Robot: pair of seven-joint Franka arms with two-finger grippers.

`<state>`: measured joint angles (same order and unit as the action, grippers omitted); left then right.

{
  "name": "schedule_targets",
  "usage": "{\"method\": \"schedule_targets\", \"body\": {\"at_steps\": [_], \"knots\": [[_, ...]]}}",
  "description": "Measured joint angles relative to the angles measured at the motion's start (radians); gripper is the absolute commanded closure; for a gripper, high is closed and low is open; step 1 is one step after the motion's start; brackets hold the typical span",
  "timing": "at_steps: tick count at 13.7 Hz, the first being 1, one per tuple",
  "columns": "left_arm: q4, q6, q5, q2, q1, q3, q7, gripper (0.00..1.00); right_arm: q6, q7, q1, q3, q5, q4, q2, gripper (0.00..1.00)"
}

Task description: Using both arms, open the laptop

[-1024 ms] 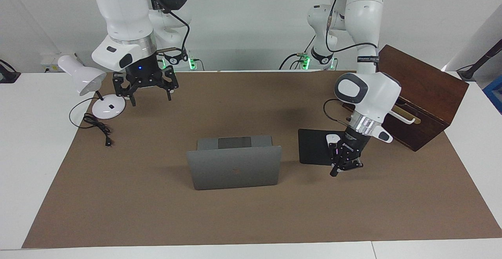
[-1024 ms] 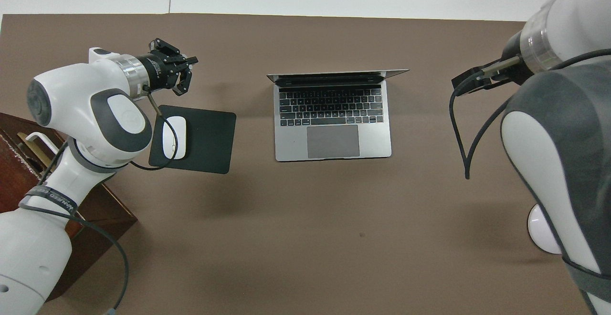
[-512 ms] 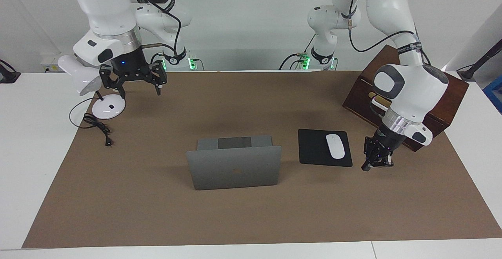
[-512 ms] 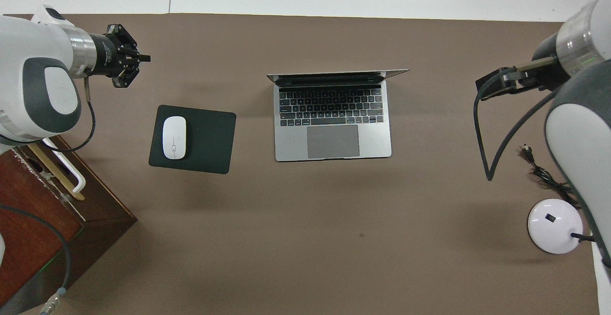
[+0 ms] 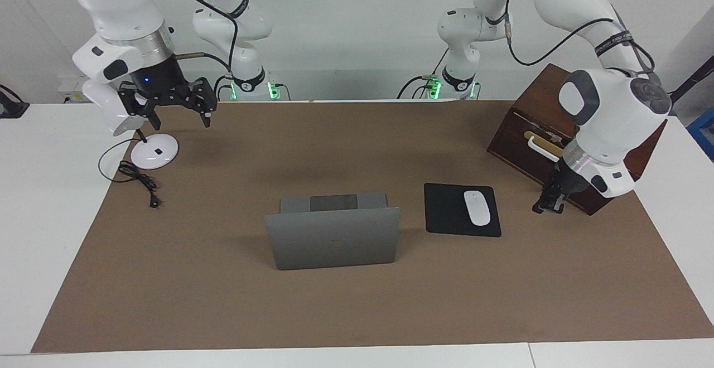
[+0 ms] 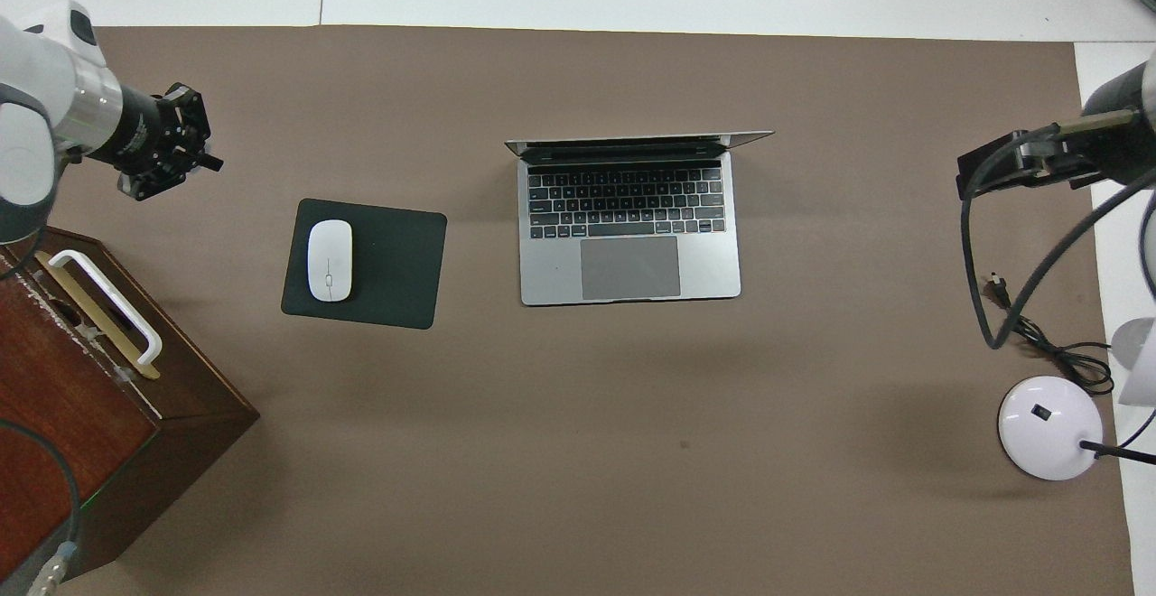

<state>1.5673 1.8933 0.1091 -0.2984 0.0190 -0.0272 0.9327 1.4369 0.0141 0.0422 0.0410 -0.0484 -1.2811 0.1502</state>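
The silver-grey laptop [image 5: 333, 238] stands open in the middle of the brown mat, its lid upright. Its keyboard [image 6: 629, 217] faces the robots. My left gripper [image 5: 549, 204] is shut on nothing. It hangs well above the mat between the mouse pad and the wooden box, and appears in the overhead view [image 6: 206, 159] too. My right gripper [image 5: 178, 118] is open and empty, raised over the mat's corner beside the lamp. Neither gripper touches the laptop.
A black mouse pad [image 5: 446, 212] with a white mouse [image 5: 477, 207] lies beside the laptop toward the left arm's end. A dark wooden box [image 5: 602, 117] with a white handle stands at that end. A white desk lamp [image 5: 152, 152] and its cable [image 5: 139, 181] are at the right arm's end.
Both arms have drawn away from the laptop toward their own ends of the table. The left gripper left the mouse pad for the box, and the right rose toward the lamp. The laptop has not moved.
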Motion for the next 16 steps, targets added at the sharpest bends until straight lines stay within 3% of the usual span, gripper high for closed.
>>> {"method": "schedule_targets", "body": {"at_steps": [7, 13, 16], "knots": [[0.013, -0.304, -0.101, 0.148, 0.011, 0.005, -0.228, 1.0, -0.057, 0.041, -0.016, -0.001, 0.0, -0.021, -0.032, 0.0], [0.221, -0.338, -0.111, 0.414, 0.032, 0.012, -0.366, 1.0, -0.046, 0.036, -0.046, -0.001, 0.0, -0.117, -0.085, 0.0], [0.278, -0.357, -0.129, 0.495, 0.042, 0.013, -0.456, 1.0, 0.003, 0.03, -0.057, -0.001, 0.0, -0.184, -0.112, 0.0]]}}
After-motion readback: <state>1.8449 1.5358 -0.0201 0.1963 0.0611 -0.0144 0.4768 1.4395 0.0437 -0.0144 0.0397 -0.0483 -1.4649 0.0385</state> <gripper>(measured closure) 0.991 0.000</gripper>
